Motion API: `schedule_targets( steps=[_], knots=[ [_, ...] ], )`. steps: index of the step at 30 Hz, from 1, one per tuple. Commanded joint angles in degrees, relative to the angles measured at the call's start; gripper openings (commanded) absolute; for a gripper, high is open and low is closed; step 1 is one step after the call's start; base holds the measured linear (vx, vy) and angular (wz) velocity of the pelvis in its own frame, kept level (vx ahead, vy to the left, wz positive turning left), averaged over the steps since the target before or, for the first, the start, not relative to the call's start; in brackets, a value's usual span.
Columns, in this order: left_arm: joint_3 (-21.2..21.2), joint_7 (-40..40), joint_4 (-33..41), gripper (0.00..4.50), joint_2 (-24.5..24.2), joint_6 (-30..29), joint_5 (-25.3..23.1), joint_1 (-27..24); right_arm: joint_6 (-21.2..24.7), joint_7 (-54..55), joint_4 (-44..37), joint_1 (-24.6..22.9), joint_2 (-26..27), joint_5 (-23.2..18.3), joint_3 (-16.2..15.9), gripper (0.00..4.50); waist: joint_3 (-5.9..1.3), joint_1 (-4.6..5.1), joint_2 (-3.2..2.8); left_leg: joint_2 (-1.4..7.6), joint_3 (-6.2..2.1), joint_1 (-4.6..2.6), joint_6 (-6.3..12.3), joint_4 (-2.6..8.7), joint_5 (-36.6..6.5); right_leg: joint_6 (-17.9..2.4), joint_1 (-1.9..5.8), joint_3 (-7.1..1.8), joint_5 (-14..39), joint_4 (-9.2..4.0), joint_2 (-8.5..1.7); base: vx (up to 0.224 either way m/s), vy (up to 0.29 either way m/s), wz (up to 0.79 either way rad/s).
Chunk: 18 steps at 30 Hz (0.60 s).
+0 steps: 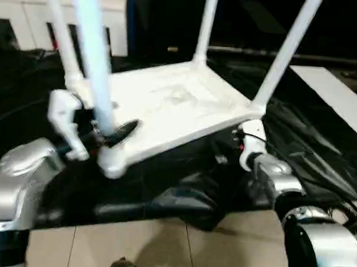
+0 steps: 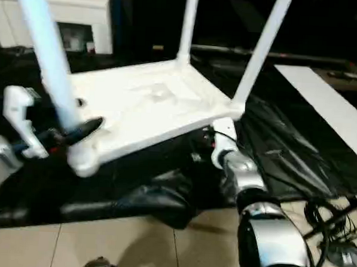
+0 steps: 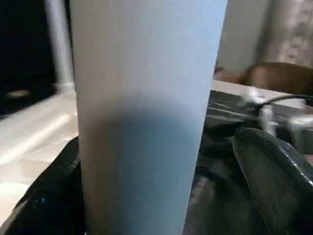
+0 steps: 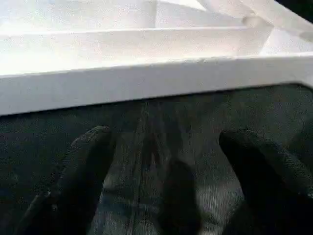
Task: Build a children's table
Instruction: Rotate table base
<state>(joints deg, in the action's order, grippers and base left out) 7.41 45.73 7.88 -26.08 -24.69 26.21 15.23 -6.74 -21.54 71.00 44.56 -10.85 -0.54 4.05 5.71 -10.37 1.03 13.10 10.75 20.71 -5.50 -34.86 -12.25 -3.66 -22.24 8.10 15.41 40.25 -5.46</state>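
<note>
The children's table lies upside down on the black cloth, its white tabletop (image 1: 168, 106) showing the ribbed underside. All four white legs stand up from the corner sockets. My left gripper (image 1: 109, 134) is at the near-left leg (image 1: 94, 57), low by its socket (image 1: 111, 161). It is open, with the leg (image 3: 146, 117) standing between the black fingers (image 3: 274, 171). A gap shows beside one finger. My right gripper (image 4: 166, 156) is open just below the tabletop's near-right edge (image 4: 146, 81). Black cloth lies between its fingers (image 4: 83, 171), and they hold nothing. Its white wrist (image 1: 251, 143) sits under the right leg (image 1: 287, 49).
The black-draped work table (image 1: 321, 159) ends at a crumpled fold near me, with tiled floor (image 1: 160, 246) below. A white flat panel (image 1: 342, 100) lies at the right. Cables (image 2: 335, 231) sprawl on the floor by my right arm. White cabinets (image 1: 17, 11) stand at the back left.
</note>
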Motion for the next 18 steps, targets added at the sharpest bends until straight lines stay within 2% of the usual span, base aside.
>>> schedule_targets(
  steps=[1, 2, 3, 4, 5, 6, 7, 8, 9, 11, 12, 14, 15, 16, 18],
  knots=[
    [-3.2, 2.7, 4.4, 4.39, -0.1, -2.4, 1.5, -0.3, 0.7, 0.6, 0.2, 1.7, 0.6, 0.1, -0.1, 4.00, -5.54, -2.60, 0.98, 1.73, 2.17, -0.47, -2.08, 7.35, -31.7, 3.3, 2.67, -7.97, 28.9, 1.46, -1.02, -0.003, -0.096, 0.04],
    [-3.2, 2.7, 4.4, 4.39, -0.1, -2.4, 1.5, -0.3, 0.7, 0.6, 0.2, 1.7, 0.6, 0.1, -0.1, 4.00, -4.61, -2.21, 2.46, 0.39, 0.35, -5.33, -2.31, -0.21, -22.2, 2.7, -3.48, -9.26, 46.4, -9.87, -6.55, 0.050, -0.123, -0.02],
    [-4.6, 3.4, 6.1, 4.39, -0.4, -3.6, 2.3, -0.5, 0.8, 0.5, 0.5, 2.0, 1.0, 0.3, -0.3, 4.00, -4.40, -2.90, 1.76, 1.02, -1.94, -2.38, 0.54, -3.11, -6.9, 0.8, -1.67, -12.41, 54.5, -12.46, -10.40, 0.050, -0.123, -0.02],
    [-5.8, 3.8, 7.4, 4.39, -0.5, -4.3, 2.9, -0.5, 0.9, 0.6, 0.8, 2.2, 1.5, 0.6, -0.6, 4.00, -5.00, -3.76, 0.94, 0.90, -2.52, 0.92, 0.41, 1.05, -1.4, -1.1, 2.01, -9.82, 38.6, -8.75, -7.14, 0.000, 0.000, 0.00],
    [-5.9, 3.8, 7.5, 4.39, -0.4, -4.4, 2.9, -0.5, 0.9, 0.6, 0.8, 2.3, 1.5, 0.7, -0.7, 4.00, -5.18, -3.92, 0.02, 1.01, -2.17, 0.35, -0.57, 2.22, -2.1, -2.3, 0.91, -8.33, 30.4, -7.80, -4.85, 0.000, 0.000, 0.00],
    [-7.7, 4.0, 8.8, 4.39, -0.1, -5.6, 3.7, -0.1, 1.2, 0.6, 1.3, 2.7, 2.5, 1.0, -1.2, 4.00, -5.26, -2.84, -0.36, 0.81, -1.72, -0.55, -1.74, 3.02, -9.0, -4.3, -0.05, -7.30, 22.2, -6.58, -2.73, 0.000, 0.000, 0.00],
    [-7.9, 3.9, 9.0, 4.39, 0.0, -5.9, 3.8, 0.0, 1.2, 0.6, 1.4, 2.8, 2.6, 1.1, -1.2, 4.00, -5.39, -2.58, -0.85, 0.88, -1.88, -0.18, -2.37, 3.62, -12.0, -5.2, 0.40, -7.12, 21.3, -6.37, -2.62, 0.000, 0.000, 0.00],
    [-9.0, 3.7, 9.6, 4.39, 0.7, -6.4, 4.0, 0.4, 1.5, 0.3, 1.6, 3.1, 3.5, 1.2, -1.4, 4.00, -5.58, -1.99, -0.73, 0.85, -2.03, 0.27, -3.55, 4.14, -15.1, -5.8, 0.94, -7.03, 18.3, -6.39, -2.52, 0.000, 0.000, 0.00],
    [-9.1, 3.7, 9.6, 4.39, 0.8, -6.4, 4.0, 0.4, 1.5, 0.3, 1.6, 3.1, 3.6, 1.3, -1.4, 4.00, -5.73, -1.71, -0.90, 0.84, -2.08, 0.34, -3.61, 4.25, -15.0, -6.1, 1.07, -6.99, 16.8, -6.26, -2.51, 0.000, 0.000, 0.00],
    [-9.8, 3.4, 10.0, 4.39, 1.4, -6.6, 4.0, 0.7, 1.7, 0.1, 1.7, 3.3, 4.2, 1.4, -1.6, 4.00, -6.08, -0.70, -1.05, 0.86, -2.13, 0.92, -3.73, 4.48, -12.4, -6.5, 1.77, -6.77, 12.1, -6.04, -2.47, 0.007, 0.027, -0.07],
    [-10.6, 3.2, 10.3, 4.39, 2.0, -6.8, 4.0, 1.1, 1.8, -0.2, 1.8, 3.6, 4.8, 1.6, -1.8, 4.00, -6.09, -0.06, -0.50, 0.57, -2.02, 1.48, -3.42, 4.51, -10.3, -6.2, 2.24, -6.66, 9.6, -5.99, -2.33, 0.014, 0.053, -0.14],
    [-12.8, 2.1, 9.2, 4.39, 5.0, -6.1, 2.8, 3.6, 1.9, -1.0, 2.0, 4.4, 7.0, 2.0, -2.5, 4.00, -5.92, 0.63, 0.05, 0.45, -1.71, 1.23, -3.14, 4.71, -11.0, -6.3, 1.99, -6.87, 9.1, -6.39, -2.25, 0.027, 0.055, -0.09],
    [-12.8, 2.1, 9.2, 4.39, 5.0, -6.1, 2.8, 3.6, 1.9, -1.0, 2.0, 4.4, 7.0, 2.0, -2.5, 4.00, -5.97, 0.76, -0.13, 0.42, -1.74, 1.15, -3.34, 4.71, -11.0, -6.4, 2.03, -6.88, 8.7, -6.33, -2.23, 0.031, 0.055, -0.06],
    [-13.8, 1.5, 8.2, 4.39, 6.4, -5.7, 2.1, 5.0, 1.8, -1.5, 2.0, 4.8, 8.0, 2.1, -2.7, 4.00, -5.96, 1.48, -0.15, 0.47, -1.66, 1.14, -3.33, 4.83, -11.2, -6.7, 2.04, -7.03, 6.3, -6.25, -2.15, 0.035, 0.053, -0.06],
    [-14.3, 1.1, 7.3, 4.39, 7.4, -5.3, 1.5, 5.9, 1.6, -2.0, 1.9, 5.0, 8.5, 2.0, -2.8, 4.00, -6.20, 2.03, -0.09, 0.42, -1.62, 1.04, -3.09, 4.77, -10.6, -6.9, 2.24, -7.00, 3.2, -6.10, -2.11, 0.000, 0.000, 0.00]
  ],
)
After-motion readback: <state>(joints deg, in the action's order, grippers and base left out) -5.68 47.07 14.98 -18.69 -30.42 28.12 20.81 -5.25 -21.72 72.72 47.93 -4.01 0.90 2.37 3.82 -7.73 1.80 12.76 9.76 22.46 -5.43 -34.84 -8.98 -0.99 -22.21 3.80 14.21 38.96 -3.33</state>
